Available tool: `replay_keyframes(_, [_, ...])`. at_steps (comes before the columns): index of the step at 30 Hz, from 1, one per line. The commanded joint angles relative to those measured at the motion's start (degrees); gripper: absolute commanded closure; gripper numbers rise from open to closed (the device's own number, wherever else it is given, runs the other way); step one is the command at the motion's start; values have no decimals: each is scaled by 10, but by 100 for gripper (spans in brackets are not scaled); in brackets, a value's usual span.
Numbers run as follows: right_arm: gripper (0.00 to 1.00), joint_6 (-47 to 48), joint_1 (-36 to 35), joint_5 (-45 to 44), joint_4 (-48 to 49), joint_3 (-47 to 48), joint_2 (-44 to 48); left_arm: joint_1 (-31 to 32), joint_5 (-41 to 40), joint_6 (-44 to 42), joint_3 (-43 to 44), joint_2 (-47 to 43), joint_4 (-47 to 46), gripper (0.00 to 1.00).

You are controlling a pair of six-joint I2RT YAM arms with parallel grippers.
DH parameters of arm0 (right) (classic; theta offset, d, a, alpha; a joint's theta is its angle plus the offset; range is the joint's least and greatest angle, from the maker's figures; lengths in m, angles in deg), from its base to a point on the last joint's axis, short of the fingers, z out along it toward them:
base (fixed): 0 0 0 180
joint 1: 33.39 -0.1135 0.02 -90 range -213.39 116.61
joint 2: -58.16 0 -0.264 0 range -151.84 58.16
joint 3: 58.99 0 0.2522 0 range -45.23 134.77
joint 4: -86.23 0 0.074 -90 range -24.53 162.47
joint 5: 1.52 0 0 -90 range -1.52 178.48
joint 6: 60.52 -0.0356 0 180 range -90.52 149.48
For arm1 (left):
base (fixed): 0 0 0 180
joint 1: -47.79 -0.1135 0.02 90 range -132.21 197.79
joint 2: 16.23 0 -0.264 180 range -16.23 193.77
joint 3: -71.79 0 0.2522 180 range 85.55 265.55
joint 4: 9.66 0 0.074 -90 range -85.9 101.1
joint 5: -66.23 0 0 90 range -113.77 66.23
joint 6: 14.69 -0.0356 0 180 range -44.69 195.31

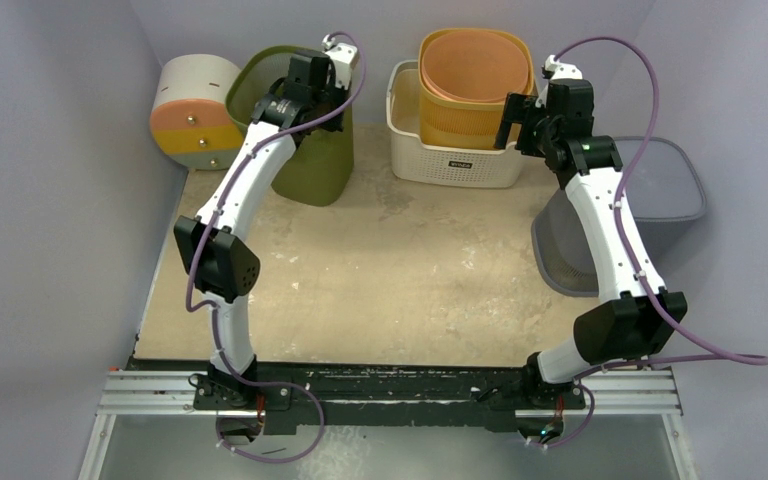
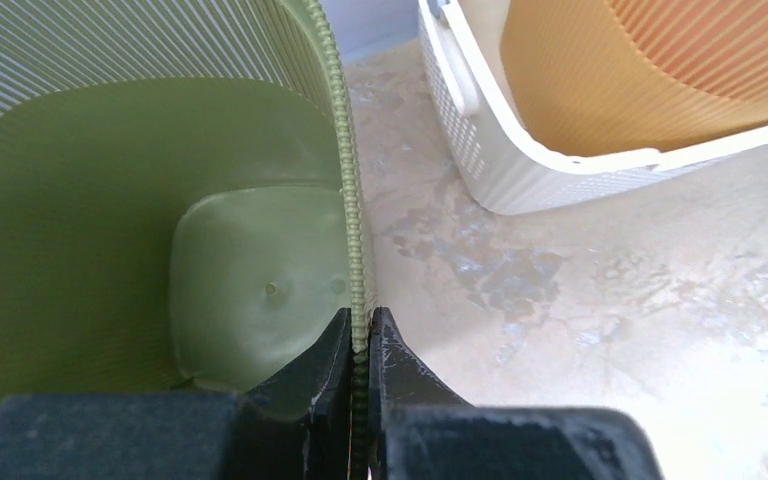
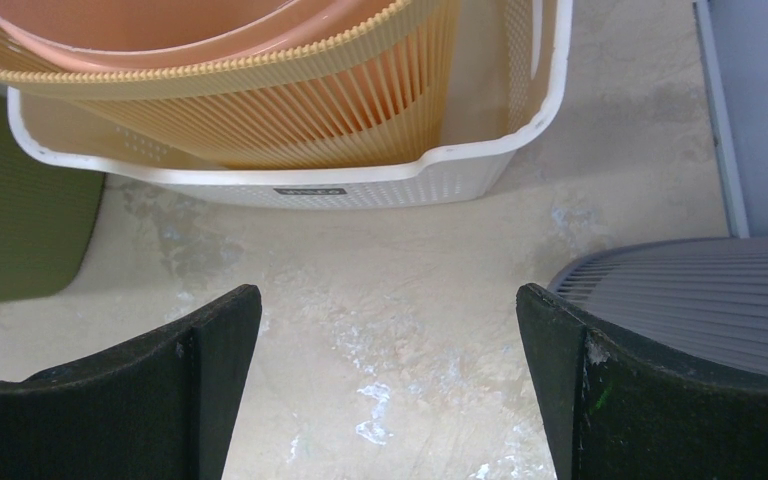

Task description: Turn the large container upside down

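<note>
An olive-green ribbed bin [image 1: 312,172] stands open side up at the back left of the table. My left gripper [image 1: 322,98] is shut on the right part of its rim. In the left wrist view the fingers [image 2: 360,318] pinch the beaded rim edge, one finger inside the green bin [image 2: 110,230] and one outside. The bin's inside looks empty. My right gripper [image 1: 516,125] hangs open and empty in front of the white basket [image 1: 452,166]. In the right wrist view its jaws [image 3: 388,295] stand wide apart over bare table.
The white basket [image 3: 360,186] at the back middle holds nested orange ribbed bins [image 1: 475,80]. A grey ribbed bin [image 1: 666,192] lies at the right edge, also in the right wrist view [image 3: 700,290]. A white, pink and yellow drum [image 1: 196,112] sits at the back left.
</note>
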Motion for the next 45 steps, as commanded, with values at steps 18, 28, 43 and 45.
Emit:
replay_keyframes(18, [0,8,1,-23,28,-5,9,212,110,271,-91,-90,-45,100])
replay_keyframes(28, [0,11,1,-49,25,-25,26,230,162,208,-13,-35,70,60])
replay_keyframes(43, [0,8,2,-41,38,-5,18,253,16,213,89,-33,110,36])
replay_keyframes(45, [0,10,2,-45,38,3,14,253,-5,218,100,-19,101,36])
